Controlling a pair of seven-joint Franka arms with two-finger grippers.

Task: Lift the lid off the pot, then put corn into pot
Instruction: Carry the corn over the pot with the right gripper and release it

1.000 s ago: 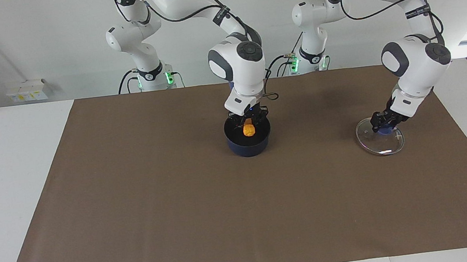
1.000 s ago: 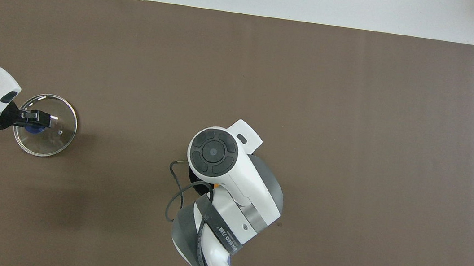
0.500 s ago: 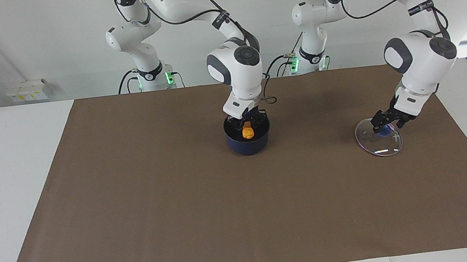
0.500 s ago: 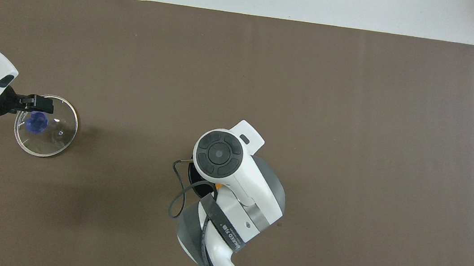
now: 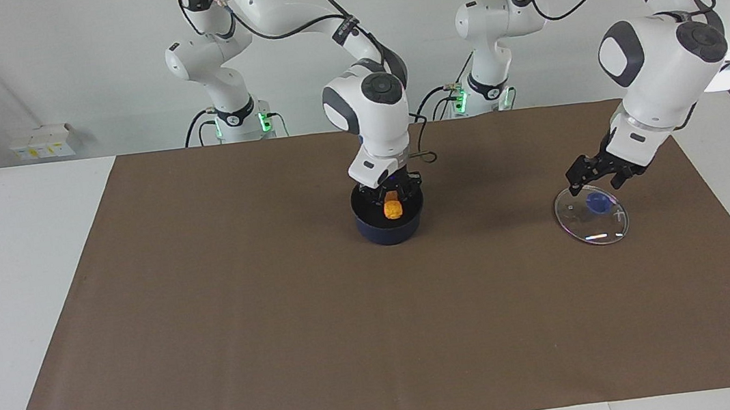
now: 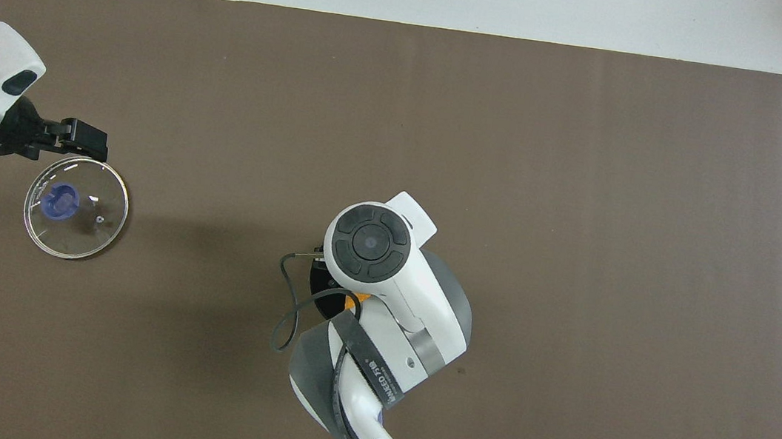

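1. Presently we find the lid (image 5: 591,215) flat on the brown mat (image 5: 282,324) at centre right of the facing view, well apart from the pot (image 5: 389,219); parked there, it leaves the pot's mouth free.
2. The left gripper (image 5: 597,171) hangs well above the lid's blue knob (image 5: 598,202), fingers spread, holding nothing.
3. The right gripper (image 5: 392,193) sits over the pot at mid-frame, clamped on the corn (image 5: 392,209), which hangs end-down inside the rim.
4. We judge the corn low enough to be let go without bouncing out.
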